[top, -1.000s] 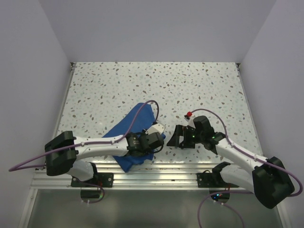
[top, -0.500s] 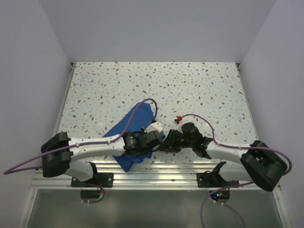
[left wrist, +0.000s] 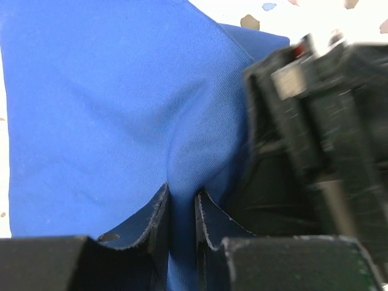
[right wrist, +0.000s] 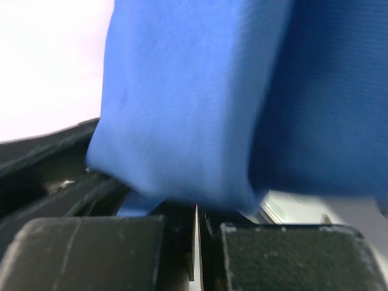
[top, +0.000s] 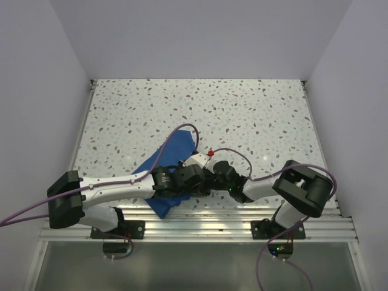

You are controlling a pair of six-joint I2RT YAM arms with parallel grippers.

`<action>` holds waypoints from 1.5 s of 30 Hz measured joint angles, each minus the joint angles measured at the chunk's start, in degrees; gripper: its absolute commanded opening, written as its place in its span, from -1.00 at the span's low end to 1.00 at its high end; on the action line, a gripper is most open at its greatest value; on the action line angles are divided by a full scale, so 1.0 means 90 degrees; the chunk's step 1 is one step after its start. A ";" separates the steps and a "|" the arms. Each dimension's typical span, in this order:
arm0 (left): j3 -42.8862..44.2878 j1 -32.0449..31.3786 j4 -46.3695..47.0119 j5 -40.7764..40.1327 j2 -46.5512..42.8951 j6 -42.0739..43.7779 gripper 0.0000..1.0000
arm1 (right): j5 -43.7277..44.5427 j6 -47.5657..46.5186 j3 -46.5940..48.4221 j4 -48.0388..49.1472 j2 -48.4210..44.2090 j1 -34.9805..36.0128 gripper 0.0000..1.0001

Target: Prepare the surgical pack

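Note:
The surgical pack's royal-blue drape (top: pixel 176 150) lies bunched near the table's front edge, under my left arm. In the left wrist view the drape (left wrist: pixel 109 109) fills the frame, and my left gripper (left wrist: pixel 182 209) is shut on a raised fold of it. My left gripper (top: pixel 197 179) and right gripper (top: pixel 210 180) meet at the cloth's right edge. The right gripper's black body (left wrist: pixel 315 133) sits close beside the left jaws. In the right wrist view my right gripper (right wrist: pixel 197 209) is shut, and the drape (right wrist: pixel 182 109) bulges out from its tips.
The speckled tabletop (top: pixel 242 109) stretches back to white walls on three sides. An aluminium rail (top: pixel 200 225) runs along the near edge by the arm bases. Purple cables (top: pixel 182 130) loop above both wrists.
My right arm has swung left across the table to the cloth's right edge and its jaws have gone from wide open to shut. The left gripper keeps its hold on the fold.

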 measured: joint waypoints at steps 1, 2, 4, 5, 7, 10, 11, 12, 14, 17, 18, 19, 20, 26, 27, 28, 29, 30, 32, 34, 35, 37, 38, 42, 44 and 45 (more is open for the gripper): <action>0.0000 0.0000 0.0002 0.0015 -0.0012 0.0007 -1.00 | 0.0007 0.0078 0.0029 0.0187 0.0151 0.0053 -1.00; 0.0002 0.0002 0.0002 0.0039 -0.0029 0.0015 -1.00 | 0.0027 0.0153 0.0044 0.0391 0.0311 0.0117 -1.00; 0.0000 0.0022 0.0000 0.0114 -0.0092 0.0039 -1.00 | 0.0131 0.0291 0.0056 0.0816 0.0607 0.0231 -1.00; 0.0000 0.0034 0.0000 0.0155 -0.0129 0.0046 -1.00 | 0.0187 0.0350 0.0056 0.1001 0.0724 0.0289 -1.00; 0.0000 0.0056 -0.0002 0.0219 -0.0185 0.0063 -1.00 | 0.0330 0.0427 0.0063 0.1392 0.0945 0.0403 -1.00; 0.0000 0.0090 -0.0019 0.0311 -0.0209 0.0063 -1.00 | 0.0588 0.0486 0.0087 0.1970 0.1328 0.0520 -1.00; 0.0000 0.0097 -0.0029 0.0328 -0.0209 0.0066 -1.00 | 0.0670 0.0493 0.0119 0.2132 0.1467 0.0549 -1.00; 0.0000 0.0109 -0.0049 0.0330 -0.0209 0.0068 -1.00 | 0.0731 0.0493 0.0168 0.2273 0.1598 0.0576 -1.00; 0.0000 0.0143 -0.0121 0.0306 -0.0209 0.0104 -1.00 | 0.0869 0.0474 0.0274 0.2487 0.1821 0.0622 -1.00; -0.0036 0.0194 -0.0182 0.0262 -0.0231 0.0104 -1.00 | 0.1115 0.0459 0.0420 0.2628 0.2033 0.0697 -1.00; -0.0063 0.0199 -0.0182 0.0248 -0.0253 0.0104 -1.00 | 0.1205 0.0447 0.0449 0.2671 0.2084 0.0726 -1.00; -0.0109 0.0199 -0.0153 0.0240 -0.0294 0.0104 -1.00 | 0.1307 0.0418 0.0464 0.2696 0.2106 0.0755 -1.00; -0.0158 0.0202 -0.0126 0.0243 -0.0345 0.0102 -1.00 | 0.1423 0.0389 0.0471 0.2701 0.2113 0.0794 -1.00; -0.0226 0.0204 -0.0032 0.0238 -0.0420 0.0102 -1.00 | 0.1887 0.0170 0.0471 0.2698 0.2091 0.0908 -1.00; -0.0226 0.0204 -0.0029 0.0236 -0.0420 0.0102 -1.00 | 0.1897 0.0102 0.0471 0.2606 0.2035 0.0908 -1.00; -0.0223 0.0204 -0.0015 0.0228 -0.0420 0.0100 -1.00 | 0.1904 0.0012 0.0471 0.2472 0.1957 0.0903 -1.00; -0.0216 0.0204 -0.0005 0.0221 -0.0415 0.0100 -1.00 | 0.1904 -0.0078 0.0471 0.2276 0.1834 0.0899 -1.00; -0.0199 0.0204 0.0017 0.0221 -0.0408 0.0097 -1.00 | 0.1928 -0.0197 0.0469 0.1921 0.1603 0.0886 -1.00; -0.0107 0.0209 0.0036 0.0240 -0.0374 0.0095 -1.00 | 0.1982 -0.0357 0.0447 0.1375 0.1207 0.0845 -1.00; 0.0000 0.0248 0.0080 0.0350 -0.0330 0.0090 -1.00 | 0.1989 -0.0505 0.0279 0.0865 0.0641 0.0714 -1.00; 0.0029 0.0274 0.0117 0.0410 -0.0325 0.0085 -1.00 | 0.1987 -0.0544 0.0185 0.0750 0.0435 0.0644 -1.00; 0.0068 0.0355 0.0228 0.0566 -0.0321 0.0080 -1.00 | 0.1979 -0.0648 -0.0041 0.0461 -0.0012 0.0466 -1.00; 0.0075 0.0408 0.0272 0.0648 -0.0321 0.0083 -1.00 | 0.1984 -0.0712 -0.0131 0.0257 -0.0236 0.0403 -1.00; 0.0107 0.0563 0.0318 0.0903 -0.0313 0.0087 -1.00 | 0.2004 -0.0894 -0.0398 -0.0461 -0.1076 0.0352 -1.00; 0.0136 0.0597 0.0333 0.0969 -0.0279 0.0104 -1.00 | 0.2038 -0.0984 -0.0510 -0.0809 -0.1467 0.0355 -1.00; 0.0153 0.0605 0.0342 0.1001 -0.0250 0.0102 -1.00 | 0.2076 -0.1032 -0.0534 -0.0979 -0.1639 0.0355 -1.00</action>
